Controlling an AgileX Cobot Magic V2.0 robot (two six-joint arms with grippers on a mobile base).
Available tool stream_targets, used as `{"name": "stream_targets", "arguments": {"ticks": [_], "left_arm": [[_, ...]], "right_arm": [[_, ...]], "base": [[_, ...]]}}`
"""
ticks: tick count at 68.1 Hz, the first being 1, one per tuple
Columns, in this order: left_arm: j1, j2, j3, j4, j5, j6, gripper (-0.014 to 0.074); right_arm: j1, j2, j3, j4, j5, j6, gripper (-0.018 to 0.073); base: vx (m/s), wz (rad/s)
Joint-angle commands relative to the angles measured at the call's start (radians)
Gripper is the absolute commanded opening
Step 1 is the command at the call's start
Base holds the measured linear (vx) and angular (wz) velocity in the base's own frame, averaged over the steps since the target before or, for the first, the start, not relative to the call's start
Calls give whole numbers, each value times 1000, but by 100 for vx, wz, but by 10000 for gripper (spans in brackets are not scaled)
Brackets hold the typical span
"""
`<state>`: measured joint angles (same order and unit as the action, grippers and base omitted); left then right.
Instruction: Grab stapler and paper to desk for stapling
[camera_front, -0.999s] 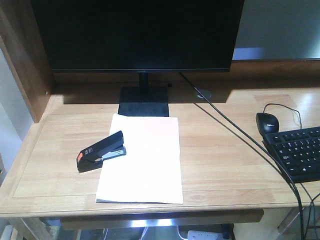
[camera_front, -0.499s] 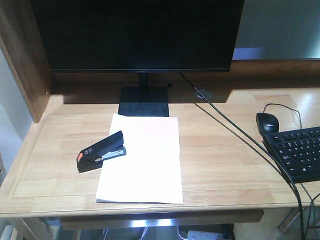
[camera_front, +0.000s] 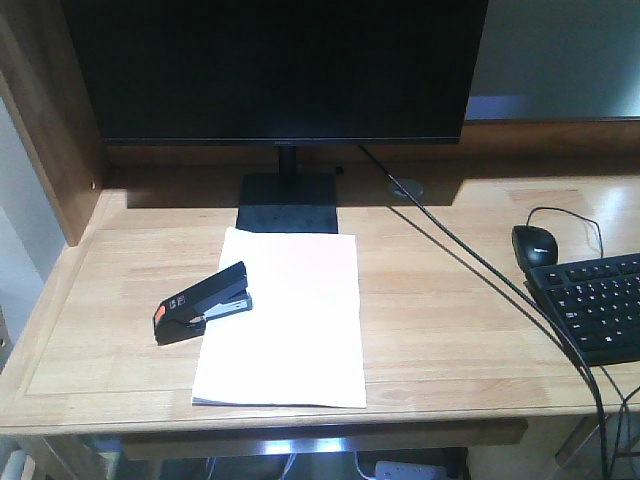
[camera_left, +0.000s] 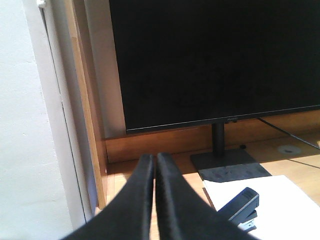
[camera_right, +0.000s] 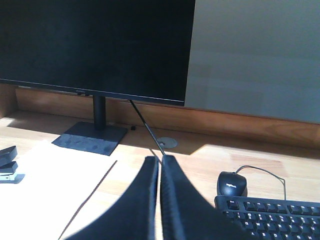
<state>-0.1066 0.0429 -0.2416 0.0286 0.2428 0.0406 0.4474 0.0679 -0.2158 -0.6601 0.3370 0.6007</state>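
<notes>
The left gripper (camera_left: 155, 165) shows in its wrist view as two black fingers (camera_left: 140, 200) pressed together with only a hairline gap between them, pinching nothing, held in front of the left part of the desk. The right gripper (camera_right: 160, 167) looks the same in its own view: two black fingers (camera_right: 175, 200) closed against each other and empty, in front of the desk.

The small black desktop stapler with the orange-red end patch (camera_front: 203, 302) lies on the wide light-wood desk top (camera_front: 450, 330), slanted, its orange end toward the near left and its other end resting on the left edge of the paper. In the left wrist view the stapler (camera_left: 240, 204) sits just right of the fingers; in the right wrist view only its tip (camera_right: 7, 162) shows at the left edge.

The plain white rectangular sheet of paper (camera_front: 290, 320) lies flat on the desk, its far edge touching the base of the large black monitor (camera_front: 275, 65), its near edge close to the desk's front rim.

On the right part of the desk sit a black computer mouse (camera_front: 534, 243) and, nearer, a black keyboard (camera_front: 595, 305), well apart from the sheet. A thin black cable (camera_front: 470, 262) runs diagonally from behind the monitor toward the near right.
</notes>
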Motion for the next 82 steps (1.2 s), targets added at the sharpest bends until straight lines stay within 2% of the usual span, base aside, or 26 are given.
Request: {"name": "stream_targets", "arguments": {"ticks": [1,10,23,34,47,82], "left_arm": [[1,11,-25,-9,-70,-4,-6],[1,10,8,-9,-90,-4,-6],[5,-41,160,-8,-168,31,-6],[72,-71,280,-29,-276,22,-6],[118,-71,282,-53,-291,22,-6],[118,-71,282,-53,-287,22,-6]], "right_arm": [[-4,13,-26,-26,-66,-7,-9],[-4,13,-26,-26,-66,-7,-9],[-4,13,-26,-26,-66,-7,-9],[-4,13,-26,-26,-66,-7,-9],[-4,13,-26,-26,-66,-7,-9],[-4,13,-26,-26,-66,-7,-9]], "base": [[0,0],[0,0],[0,0],[0,0],[0,0],[0,0]]}}
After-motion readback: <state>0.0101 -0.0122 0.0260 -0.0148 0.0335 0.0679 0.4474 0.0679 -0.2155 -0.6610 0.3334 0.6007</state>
